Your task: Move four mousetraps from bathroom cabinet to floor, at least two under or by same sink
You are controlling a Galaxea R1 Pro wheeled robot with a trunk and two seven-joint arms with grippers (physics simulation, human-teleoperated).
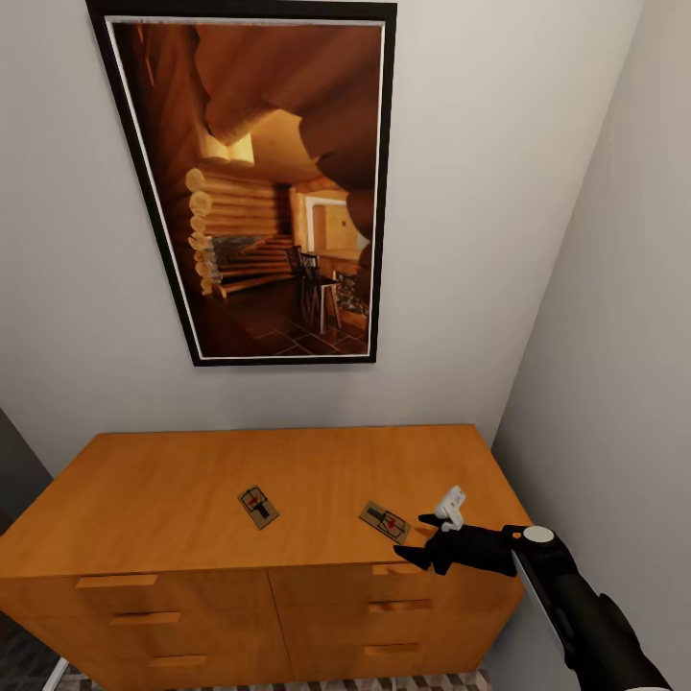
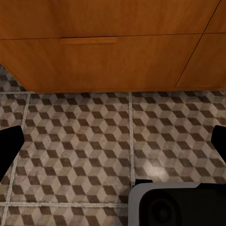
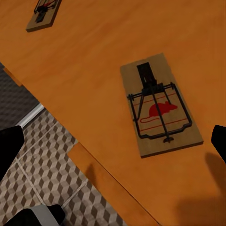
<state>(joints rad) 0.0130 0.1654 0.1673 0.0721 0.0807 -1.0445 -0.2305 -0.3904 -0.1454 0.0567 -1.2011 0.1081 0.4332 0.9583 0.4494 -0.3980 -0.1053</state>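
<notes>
Two mousetraps lie flat on the cabinet top (image 1: 173, 499). The nearer mousetrap (image 1: 385, 521) sits just ahead of the right hand (image 1: 432, 537), close to the front edge; the farther mousetrap (image 1: 258, 506) lies well beyond it, toward the robot's left. The right hand hovers with its fingers spread and holds nothing. Each trap looks like a thin, stiff, light wooden board with a wire spring frame, so it should slide easily on the smooth wood. I would pinch the nearer one across its two long edges, keeping clear of the wire and the red mouse mark. The left hand (image 2: 113, 150) hangs low over the bathroom floor (image 2: 84, 141), open and empty, facing closed drawer fronts (image 2: 89, 56). What the drawers hold cannot be seen.
</notes>
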